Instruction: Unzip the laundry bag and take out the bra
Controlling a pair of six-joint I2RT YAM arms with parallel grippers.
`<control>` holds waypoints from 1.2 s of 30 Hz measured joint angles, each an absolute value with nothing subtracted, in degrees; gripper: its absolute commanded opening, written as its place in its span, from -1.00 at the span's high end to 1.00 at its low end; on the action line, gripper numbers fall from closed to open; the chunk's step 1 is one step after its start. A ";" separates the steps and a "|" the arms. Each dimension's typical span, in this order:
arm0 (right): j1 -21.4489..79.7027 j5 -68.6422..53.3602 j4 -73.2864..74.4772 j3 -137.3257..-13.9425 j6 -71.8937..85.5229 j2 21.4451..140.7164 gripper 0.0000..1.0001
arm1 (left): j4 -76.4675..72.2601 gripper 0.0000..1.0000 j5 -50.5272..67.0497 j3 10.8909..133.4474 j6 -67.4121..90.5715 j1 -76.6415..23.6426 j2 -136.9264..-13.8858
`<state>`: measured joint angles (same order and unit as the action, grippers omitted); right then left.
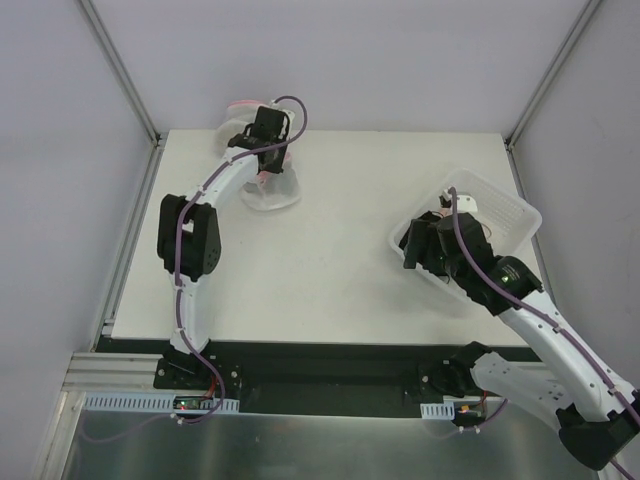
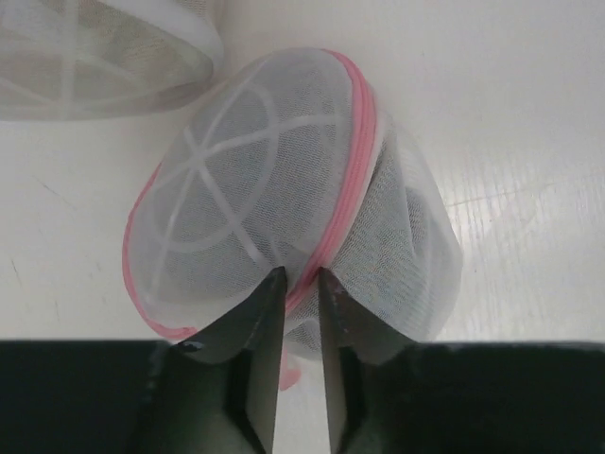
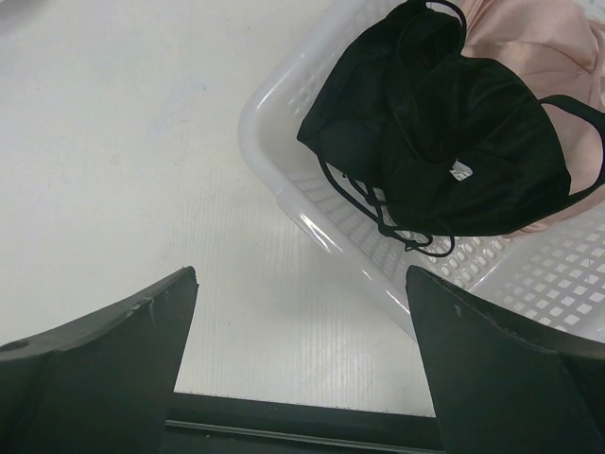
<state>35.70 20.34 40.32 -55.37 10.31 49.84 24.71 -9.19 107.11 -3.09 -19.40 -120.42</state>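
Observation:
The laundry bag (image 2: 246,189), a floppy white mesh dome with a pink zipper rim, lies at the far left of the table (image 1: 340,250). It also shows in the top view (image 1: 275,190). My left gripper (image 2: 301,284) is shut on its pink rim, with the mesh bunched on both sides of the fingers; from above the left gripper (image 1: 268,140) is over the bag. Something greyish shows dimly through the mesh; the bra cannot be made out. My right gripper (image 3: 302,279) is open and empty, above the table beside the basket's near corner, also in the top view (image 1: 420,250).
A second, firmer white mesh bag (image 2: 85,57) sits just beyond the laundry bag, seen from above at the table's back edge (image 1: 238,115). A white perforated basket (image 3: 269,104) at the right (image 1: 505,200) holds a black garment (image 3: 444,142) and a beige-pink bra (image 3: 539,38).

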 measured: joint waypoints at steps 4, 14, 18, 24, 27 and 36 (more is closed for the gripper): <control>36.01 20.80 40.60 -54.61 10.55 47.99 -0.92 | 24.38 1.00 -6.79 106.74 -1.98 -19.42 -120.18; 36.82 20.49 40.10 -54.39 10.85 49.54 -0.92 | 25.26 1.00 -4.69 91.66 12.99 -20.69 -105.78; 37.78 20.05 38.74 -54.35 11.05 50.92 -0.92 | 26.00 1.00 -7.03 86.50 21.61 -23.92 -96.75; 40.64 20.10 37.85 -54.35 11.77 54.46 -0.92 | 25.96 0.29 -8.82 84.79 28.49 -32.97 -94.91; 42.41 20.53 37.85 -54.35 11.92 54.98 -0.92 | 26.26 -0.21 -6.35 86.46 28.38 -34.20 -99.42; 43.70 23.20 37.87 -54.35 12.32 55.02 -0.92 | 27.38 -0.30 -5.93 84.01 19.11 -34.50 -94.30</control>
<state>43.70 23.20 37.87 -54.35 12.32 55.02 27.38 -5.93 84.01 19.11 -34.50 -94.30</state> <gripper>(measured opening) 0.960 0.654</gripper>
